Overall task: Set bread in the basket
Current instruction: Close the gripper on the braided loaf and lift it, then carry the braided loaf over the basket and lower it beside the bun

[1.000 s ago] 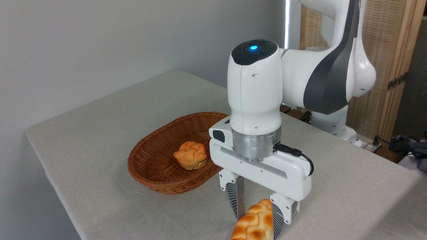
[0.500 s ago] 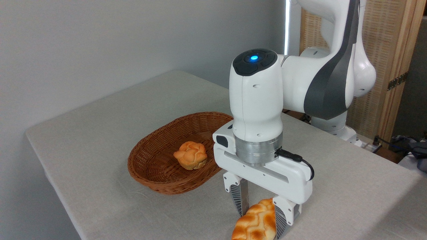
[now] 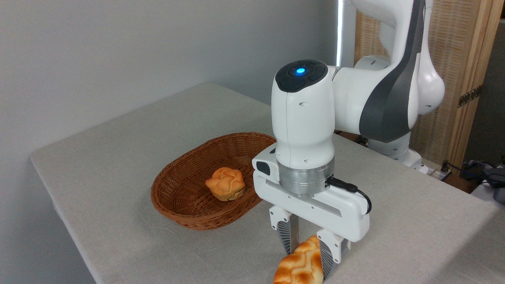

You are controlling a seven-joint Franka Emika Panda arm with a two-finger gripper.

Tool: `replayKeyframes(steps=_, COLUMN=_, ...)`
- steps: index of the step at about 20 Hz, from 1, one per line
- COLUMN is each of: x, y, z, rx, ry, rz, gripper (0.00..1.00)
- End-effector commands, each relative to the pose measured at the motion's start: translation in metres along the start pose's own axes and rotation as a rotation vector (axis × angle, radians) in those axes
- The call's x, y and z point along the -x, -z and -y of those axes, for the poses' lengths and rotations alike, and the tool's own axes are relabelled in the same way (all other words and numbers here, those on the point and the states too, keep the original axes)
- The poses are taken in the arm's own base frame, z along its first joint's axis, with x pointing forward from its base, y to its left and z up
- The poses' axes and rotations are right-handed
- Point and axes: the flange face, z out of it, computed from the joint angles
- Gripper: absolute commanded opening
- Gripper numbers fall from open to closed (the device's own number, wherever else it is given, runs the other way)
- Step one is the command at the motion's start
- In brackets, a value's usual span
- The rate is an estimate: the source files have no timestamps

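Note:
The bread (image 3: 298,269), a glossy golden braided loaf, lies on the table at the bottom edge of the picture, its near end cut off by the frame. My gripper (image 3: 308,261) points straight down over it with a finger at each side of the loaf, closing on it. The loaf still rests on the cloth. The basket (image 3: 173,179), an oval reddish-brown wicker one, stands to the left of the gripper, close to the wrist housing.
A small round knotted bun (image 3: 225,184) sits inside the basket. The table's left edge (image 3: 59,209) drops off near the basket. The arm's base (image 3: 394,152) and a wooden screen (image 3: 453,79) stand behind on the right.
The gripper has come down a little and its fingers have narrowed a little from wide apart, closing on the loaf's sides. Basket and bun have not moved.

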Motion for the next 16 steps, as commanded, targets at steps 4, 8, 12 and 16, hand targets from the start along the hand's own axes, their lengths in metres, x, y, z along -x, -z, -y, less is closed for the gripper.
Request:
replayKeyframes(steps=4, x=0.002, y=0.002, z=-0.002, rx=-0.001, ry=0.004, rz=0.008, gripper=0.29)
replayKeyframes(steps=8, x=0.001, y=0.005, z=-0.001, rx=-0.004, ry=0.008, rz=0.0, gripper=0.27)
replayKeyframes(steps=12, x=-0.002, y=0.012, z=0.0, rx=-0.013, ry=0.008, rz=-0.014, gripper=0.27)
replayKeyframes(steps=16, x=-0.025, y=0.051, z=0.004, rx=-0.069, ry=-0.012, rz=-0.068, gripper=0.27)
